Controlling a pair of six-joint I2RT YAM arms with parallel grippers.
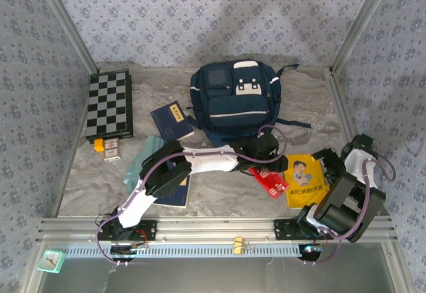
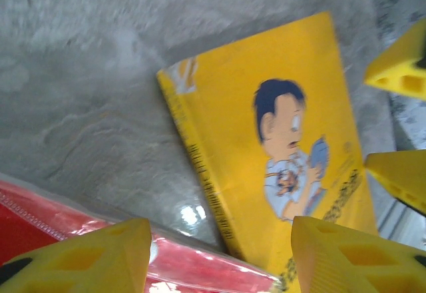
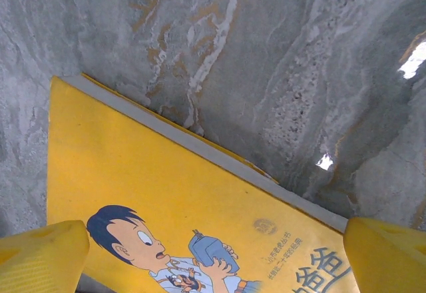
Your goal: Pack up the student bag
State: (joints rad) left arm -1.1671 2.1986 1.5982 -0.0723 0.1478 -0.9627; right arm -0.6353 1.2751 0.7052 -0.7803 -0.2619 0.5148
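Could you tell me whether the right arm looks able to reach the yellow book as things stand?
Probably yes: the right gripper hangs open directly over the yellow book, and its cover lies bare between the fingers.

Walls (image 1: 200, 13) papered in a pale blue-grey floral print are closing in the table on three sides, with aluminium posts (image 1: 64, 23) running up the back corners. The table top (image 1: 86, 173), grey and marbled with lighter veins, is lying flat between them. A ribbed aluminium rail (image 1: 200, 230) is spanning the near edge. Soft light is casting a faint shadow on the back wall and glinting off the marbling in small bright spots (image 3: 324, 162)
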